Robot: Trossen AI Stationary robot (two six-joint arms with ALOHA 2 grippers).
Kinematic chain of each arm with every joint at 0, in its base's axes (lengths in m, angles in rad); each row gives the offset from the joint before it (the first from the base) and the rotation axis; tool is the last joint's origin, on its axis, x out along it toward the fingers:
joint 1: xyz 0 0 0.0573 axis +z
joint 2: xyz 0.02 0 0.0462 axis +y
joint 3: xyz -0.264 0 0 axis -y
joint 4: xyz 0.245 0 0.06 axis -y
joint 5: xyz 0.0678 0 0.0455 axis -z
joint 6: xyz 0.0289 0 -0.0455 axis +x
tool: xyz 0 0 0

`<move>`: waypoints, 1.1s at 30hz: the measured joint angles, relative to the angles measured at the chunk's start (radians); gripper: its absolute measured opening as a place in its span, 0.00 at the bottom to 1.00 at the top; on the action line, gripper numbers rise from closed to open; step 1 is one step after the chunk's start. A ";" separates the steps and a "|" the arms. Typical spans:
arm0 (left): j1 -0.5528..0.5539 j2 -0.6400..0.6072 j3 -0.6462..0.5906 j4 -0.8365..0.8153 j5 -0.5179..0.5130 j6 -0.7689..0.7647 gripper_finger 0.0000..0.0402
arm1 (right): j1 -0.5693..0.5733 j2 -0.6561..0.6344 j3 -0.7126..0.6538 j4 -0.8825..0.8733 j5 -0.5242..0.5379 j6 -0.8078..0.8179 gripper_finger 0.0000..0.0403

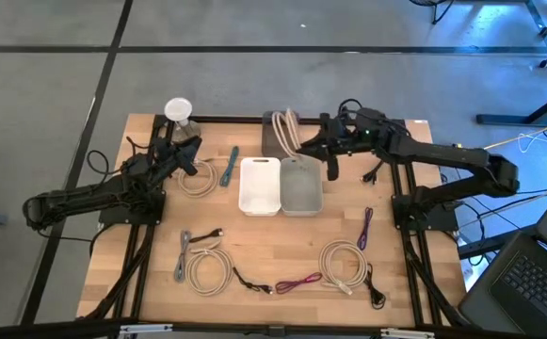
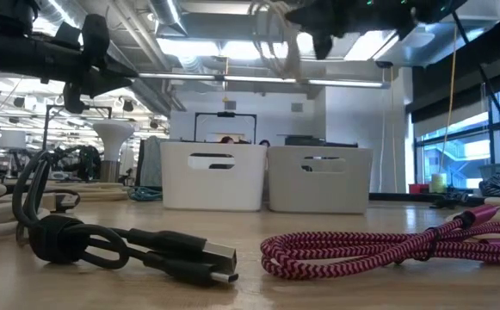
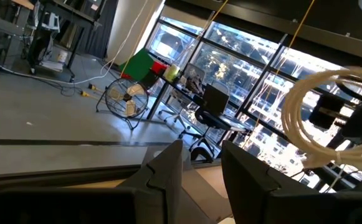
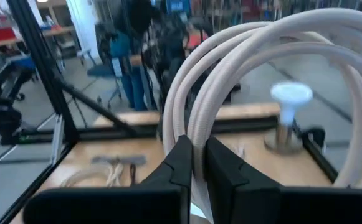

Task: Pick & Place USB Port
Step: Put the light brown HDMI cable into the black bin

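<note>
A coiled beige USB cable (image 1: 287,132) hangs in the air over the table's far middle, with my right gripper (image 1: 322,143) shut on it. It also shows at the top of the low view as the coiled cable (image 2: 275,39). Below and nearer stand a white bin (image 1: 260,185) and a grey bin (image 1: 301,185), side by side. My left gripper (image 1: 190,151) waits at the far left, open, with nothing between its fingers (image 3: 168,171). My right gripper pinches several strands of the coil (image 4: 190,121) together between its two fingers (image 4: 221,168). The fingers lie about level and come at it from the table's right. The coil is lifted clear of the table and the bins, its loops standing on edge.
More cables lie about: a beige coil (image 1: 198,177) and a teal cable (image 1: 232,162) by the left arm, a beige coil (image 1: 207,266), a black cable (image 2: 129,245), a magenta cable (image 2: 387,245), another beige coil (image 1: 344,259) and a purple cable (image 1: 365,228). A white-topped stand (image 1: 179,113) is at the far left.
</note>
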 joint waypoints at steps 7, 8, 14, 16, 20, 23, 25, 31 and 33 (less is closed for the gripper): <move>0.000 0.000 0.000 0.001 0.000 0.000 0.25 | -0.060 0.189 0.000 0.189 -0.005 0.054 0.05; 0.000 0.000 0.000 0.004 0.000 0.000 0.25 | -0.075 0.213 0.000 0.215 -0.012 0.066 0.05; 0.000 0.000 0.000 0.006 0.000 0.000 0.25 | -0.142 0.341 0.000 0.412 -0.049 0.149 0.05; 0.000 0.000 0.000 0.006 0.000 0.000 0.25 | -0.153 0.386 0.000 0.474 -0.048 0.174 0.05; 0.000 0.000 0.000 0.006 0.000 0.000 0.25 | -0.165 0.487 0.000 0.590 -0.033 0.201 0.05; 0.000 0.000 0.000 0.006 0.000 0.000 0.25 | -0.184 0.560 0.000 0.672 -0.006 0.244 0.05; 0.000 0.000 0.000 0.006 0.000 0.000 0.25 | -0.200 0.606 0.000 0.742 0.000 0.288 0.05; 0.000 0.000 0.000 0.006 0.001 -0.009 0.25 | -0.219 0.700 0.000 0.816 0.005 0.345 0.05; 0.000 0.000 0.000 0.006 0.006 -0.015 0.25 | -0.217 0.718 0.004 0.816 0.005 0.344 0.05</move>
